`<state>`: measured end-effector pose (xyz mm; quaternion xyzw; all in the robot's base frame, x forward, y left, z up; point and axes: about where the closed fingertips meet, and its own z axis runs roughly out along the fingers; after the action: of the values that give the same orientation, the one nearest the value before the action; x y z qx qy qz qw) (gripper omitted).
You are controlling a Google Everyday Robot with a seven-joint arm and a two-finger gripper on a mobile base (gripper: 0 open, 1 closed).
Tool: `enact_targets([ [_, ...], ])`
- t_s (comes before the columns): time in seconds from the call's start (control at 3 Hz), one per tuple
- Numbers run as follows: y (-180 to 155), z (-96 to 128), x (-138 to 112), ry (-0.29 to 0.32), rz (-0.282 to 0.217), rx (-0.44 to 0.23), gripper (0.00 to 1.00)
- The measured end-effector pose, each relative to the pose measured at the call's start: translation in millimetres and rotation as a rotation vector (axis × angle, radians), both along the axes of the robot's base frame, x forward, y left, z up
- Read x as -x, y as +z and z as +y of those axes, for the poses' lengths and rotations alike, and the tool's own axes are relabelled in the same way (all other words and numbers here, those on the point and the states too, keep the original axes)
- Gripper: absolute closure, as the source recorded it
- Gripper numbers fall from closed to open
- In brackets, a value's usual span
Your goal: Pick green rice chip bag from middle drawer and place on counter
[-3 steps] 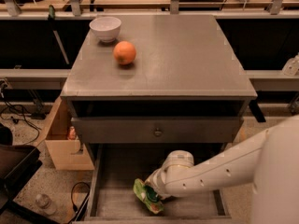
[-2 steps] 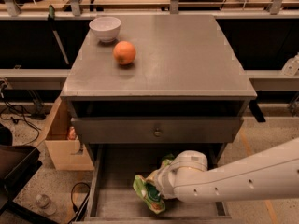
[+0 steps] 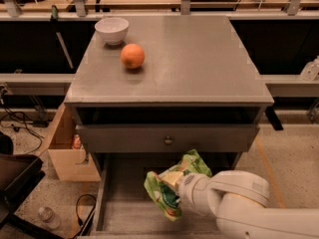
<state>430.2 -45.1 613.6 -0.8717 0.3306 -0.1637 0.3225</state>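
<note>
The gripper (image 3: 173,182) has its jaws clamped on the green rice chip bag (image 3: 192,164), apparently clear of the middle drawer (image 3: 122,183) floor.

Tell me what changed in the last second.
The gripper, shut on the crinkled light-green rice chip bag, has lifted it up off the plank floor of the grey wooden middle drawer. The round orange, white bowl and grey wooden counter stayed put.
</note>
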Motion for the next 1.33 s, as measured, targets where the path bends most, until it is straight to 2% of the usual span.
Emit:
enact_targets([
  [0.33, 55, -8, 11, 0.004, -0.111, -0.055, 1.0],
  [0.67, 95, 0, 11, 0.043, -0.191, -0.041, 1.0],
  [1.0, 94, -10, 8, 0.003, -0.178, -0.01, 1.0],
  [1.33, 94, -9, 8, 0.003, -0.174, -0.016, 1.0],
])
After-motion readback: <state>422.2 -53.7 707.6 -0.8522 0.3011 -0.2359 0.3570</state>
